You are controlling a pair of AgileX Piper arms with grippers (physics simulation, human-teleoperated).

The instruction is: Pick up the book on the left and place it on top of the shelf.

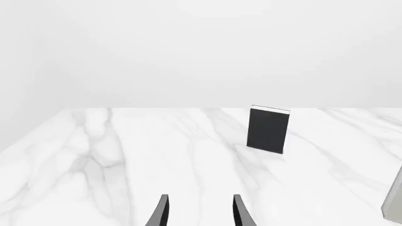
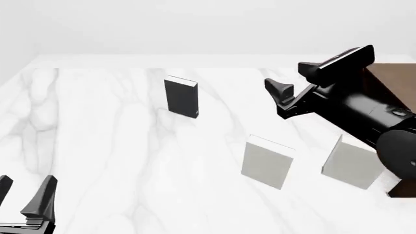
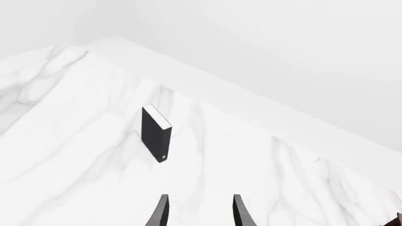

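book (image 2: 181,97) far left, two books (image 2: 267,162) nearer, shelf (image 2: 392,78) right

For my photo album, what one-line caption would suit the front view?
A black book stands upright on the marble table as the raised right gripper points toward it.

bright, even, diffuse light, crisp renders, only faint soft shadows under the upright books (image 2: 266,163)

Bare marble table (image 2: 104,161) lies between my left claw (image 2: 26,195) and the upright black book (image 2: 181,97); nothing blocks that lane; two pale grey-white upright books (image 2: 266,162) stand to the right, in front of the dark brown wooden shelf (image 2: 393,78); my right arm (image 2: 351,107) hangs above them.
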